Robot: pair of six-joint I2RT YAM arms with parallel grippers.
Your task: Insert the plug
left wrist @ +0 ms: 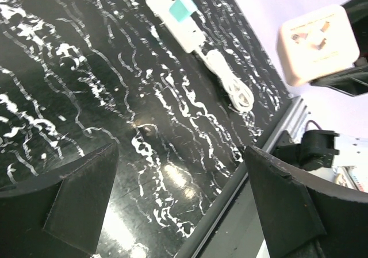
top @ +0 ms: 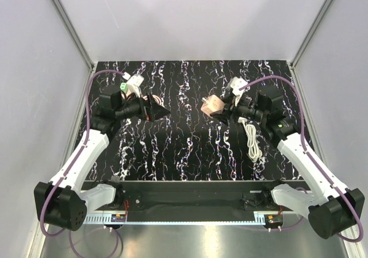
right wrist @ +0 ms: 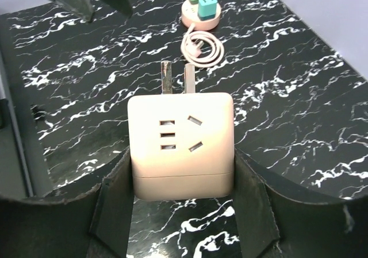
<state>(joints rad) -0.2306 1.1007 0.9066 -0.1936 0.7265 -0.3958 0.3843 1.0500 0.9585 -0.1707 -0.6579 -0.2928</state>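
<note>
The plug (right wrist: pixel 181 143) is a peach-tan cube with two metal prongs pointing away from the wrist camera. My right gripper (right wrist: pixel 182 167) is shut on it, one finger on each side. In the top view the plug (top: pixel 211 104) hangs above the middle of the black marbled table, right of centre, in my right gripper (top: pixel 223 114). The white power strip (top: pixel 237 85) lies at the back right, just behind that gripper. My left gripper (top: pixel 158 113) hovers left of centre, open and holding nothing. The left wrist view shows the plug (left wrist: pixel 318 42) at upper right and the power strip (left wrist: pixel 172 14) with a teal block on it.
A white cable (top: pixel 252 140) trails from the power strip toward the near right. A round tan disc (right wrist: pixel 201 15) with green chargers and a coiled pinkish cable (right wrist: pixel 201 48) lie at the back left. Grey walls enclose the table; a metal rail (top: pixel 184 192) runs along its near edge.
</note>
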